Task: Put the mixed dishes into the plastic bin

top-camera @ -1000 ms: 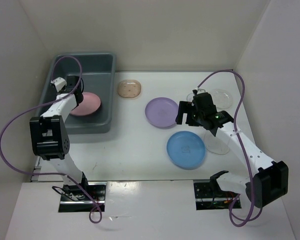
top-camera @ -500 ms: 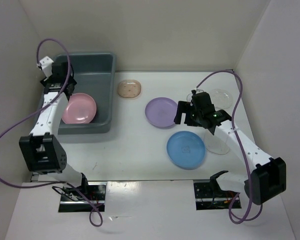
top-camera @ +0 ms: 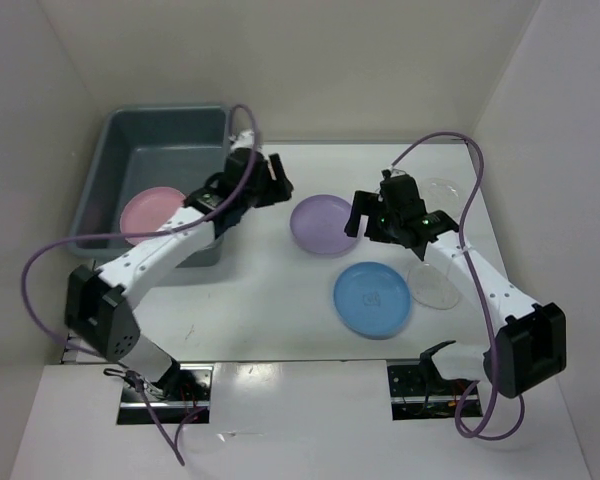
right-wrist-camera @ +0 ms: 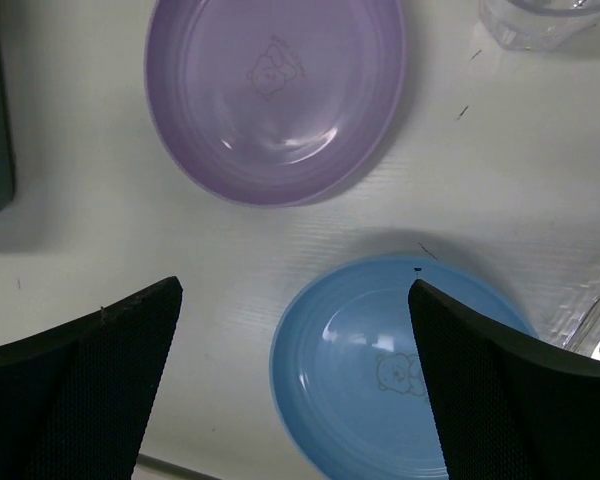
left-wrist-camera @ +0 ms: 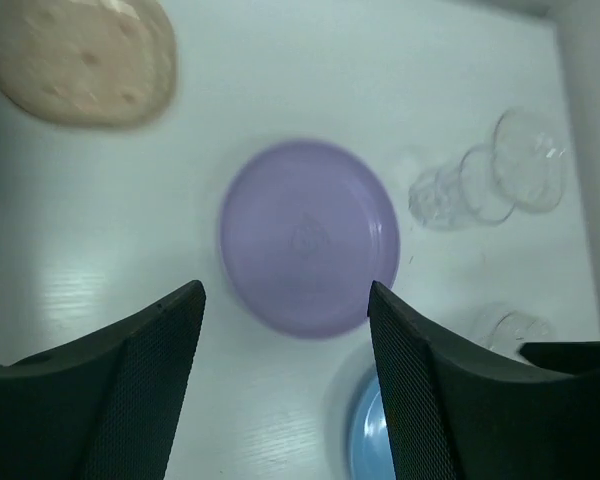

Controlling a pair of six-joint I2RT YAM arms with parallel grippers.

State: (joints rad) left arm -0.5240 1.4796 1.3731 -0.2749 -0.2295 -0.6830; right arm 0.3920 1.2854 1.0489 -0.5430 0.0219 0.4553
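The grey-blue bin (top-camera: 165, 130) stands at the back left with the pink plate (top-camera: 145, 213) lying inside it. My left gripper (top-camera: 271, 180) is open and empty above the table just right of the bin; it hides the beige dish from the top view. The left wrist view shows the beige dish (left-wrist-camera: 80, 55), the purple plate (left-wrist-camera: 308, 235) and clear dishes (left-wrist-camera: 490, 180) beyond my open gripper (left-wrist-camera: 285, 292). My right gripper (top-camera: 377, 222) is open and empty between the purple plate (top-camera: 323, 224) and the blue plate (top-camera: 372, 298). Its wrist view shows both plates (right-wrist-camera: 275, 95) (right-wrist-camera: 410, 370) below the gripper (right-wrist-camera: 292, 290).
A clear plate (top-camera: 446, 190) lies at the back right and another (top-camera: 437, 285) right of the blue plate. The rim of a clear cup (right-wrist-camera: 540, 20) shows at the top of the right wrist view. White walls enclose the table on three sides.
My left arm has swung out of the bin and right, over the beige dish, leaving the pink plate in the bin. My right gripper has shifted slightly back.
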